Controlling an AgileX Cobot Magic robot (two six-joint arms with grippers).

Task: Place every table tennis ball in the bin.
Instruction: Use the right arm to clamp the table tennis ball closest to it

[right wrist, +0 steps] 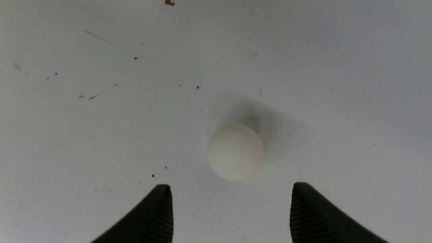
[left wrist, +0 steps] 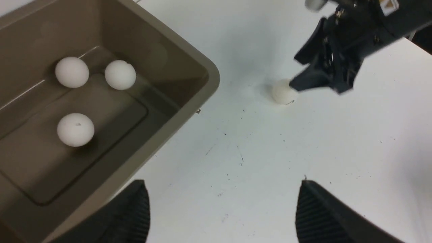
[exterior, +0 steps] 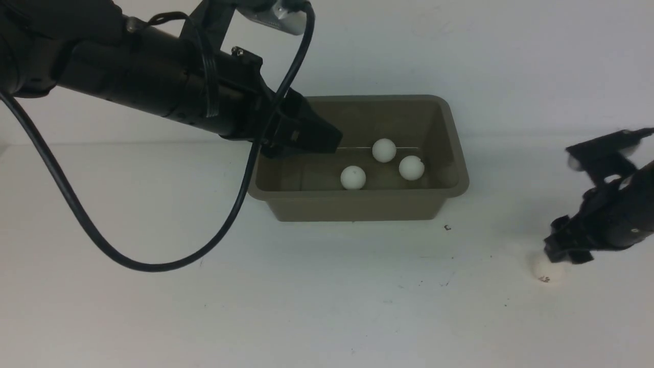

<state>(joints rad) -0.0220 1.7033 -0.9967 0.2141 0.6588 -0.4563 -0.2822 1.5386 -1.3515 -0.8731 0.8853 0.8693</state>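
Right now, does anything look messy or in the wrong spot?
One white ball sits out on the table, just by the open right gripper, while three balls lie inside the bin. Nothing looks broken.

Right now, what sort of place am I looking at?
Probably a robotics test bench: a scuffed plain white tabletop against a bare white wall, two black robot arms, and a taupe plastic bin with small white table tennis balls as props.
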